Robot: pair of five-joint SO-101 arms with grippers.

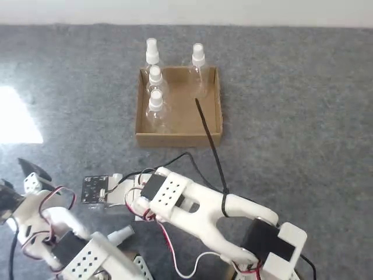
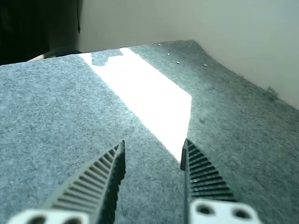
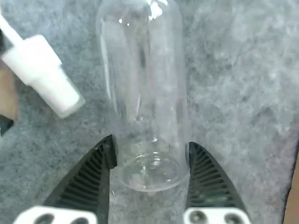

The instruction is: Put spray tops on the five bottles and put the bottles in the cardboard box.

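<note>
**A:** What has the right gripper got?

**B:** The right gripper (image 3: 150, 141) is clamped on the bare bottle (image 3: 142, 70). One finger sits on each side of the base, both against the clear wall. The bottle lies flat on the grey mat (image 3: 243, 93), with its other end pointing away from the fingers.

**A:** And its top?

**B:** A white spray top (image 3: 44, 70) lies loose on the mat just beside that bottle. Bottle and top are both well apart from the cardboard box (image 1: 178, 140), on the arms' side of its near wall.

**A:** The other arm?

**B:** The left gripper (image 2: 153, 142) hangs with its fingers apart over the mat. A sunlit patch (image 2: 149, 107) lies beyond the tips. That arm is off to the left of the box and nearer the arms' edge than the box is.

**A:** What is in the box?

**B:** A row of three capped bottles (image 1: 154, 81) stands upright along the box's left wall, one behind another. A fourth capped bottle (image 1: 198, 70) stands against the far wall, toward the right. The near right part of the box floor is bare cardboard.
</note>
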